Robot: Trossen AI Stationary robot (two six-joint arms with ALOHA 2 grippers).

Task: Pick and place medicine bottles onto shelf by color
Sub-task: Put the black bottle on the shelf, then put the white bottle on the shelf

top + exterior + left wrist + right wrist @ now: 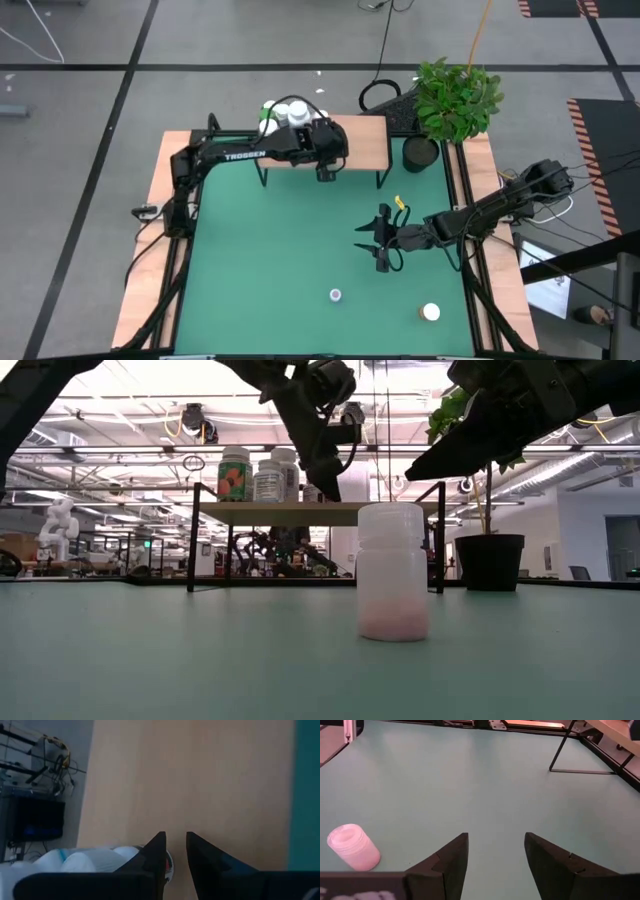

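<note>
The shelf (355, 140), with a light wood top and black legs, stands at the far middle of the green mat. Several bottles (285, 112) stand on its left end; in the low view they are a green-and-orange-labelled one (234, 472) and white ones (270, 478). My left gripper (175, 837) hovers over the shelf top beside them, slightly open and empty. My right gripper (496, 840) is open and empty above the mat's right middle (381, 240). A white bottle with pinkish contents (352, 847) stands on the mat near it and shows close up in the low view (392, 570). A brown bottle with a white cap (431, 312) stands near the right front.
A black plant pot (420, 152) with a leafy plant (455, 95) stands just right of the shelf. Wooden side boards (150, 240) flank the mat. Bare mat (260, 260) lies at the left and centre.
</note>
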